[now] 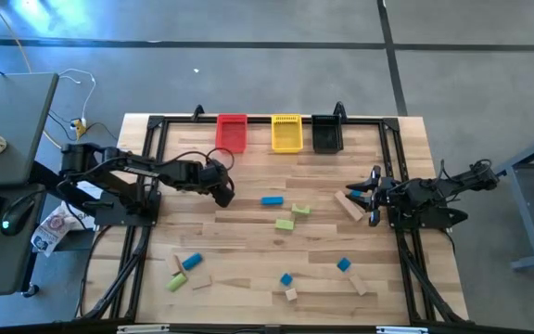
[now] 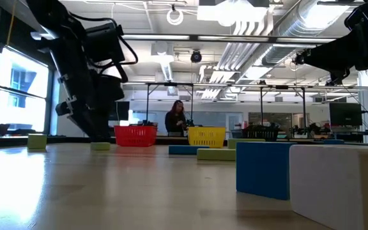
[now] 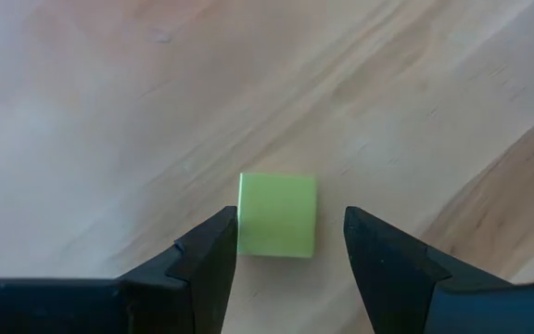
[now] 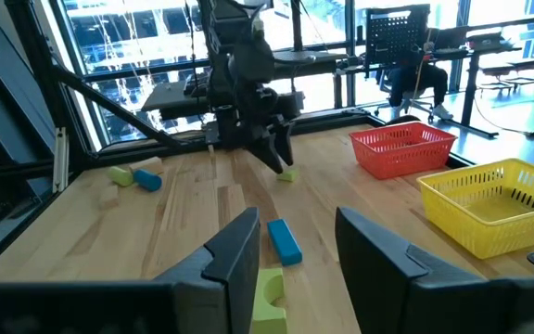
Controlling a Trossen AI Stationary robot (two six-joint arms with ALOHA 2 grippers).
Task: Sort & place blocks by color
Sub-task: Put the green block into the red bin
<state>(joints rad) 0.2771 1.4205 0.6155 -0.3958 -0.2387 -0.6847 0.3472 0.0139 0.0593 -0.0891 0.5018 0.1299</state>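
A small green cube (image 3: pixel 277 215) lies on the bench (image 1: pixel 248 250), between the spread fingers of the left claw (image 3: pixel 286 255); one finger (image 3: pixel 213 255) is just beside it. The red bin (image 1: pixel 232 133), yellow bin (image 1: pixel 286 133) and black bin (image 1: pixel 327 134) stand in a row at the far edge. A blue bar (image 1: pixel 273 199) lies at the middle, with free wood around it. The right claw (image 4: pixel 295 250) hovers spread at the right side, holding nothing.

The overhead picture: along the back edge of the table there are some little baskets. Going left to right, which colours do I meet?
red bin → yellow bin → black bin
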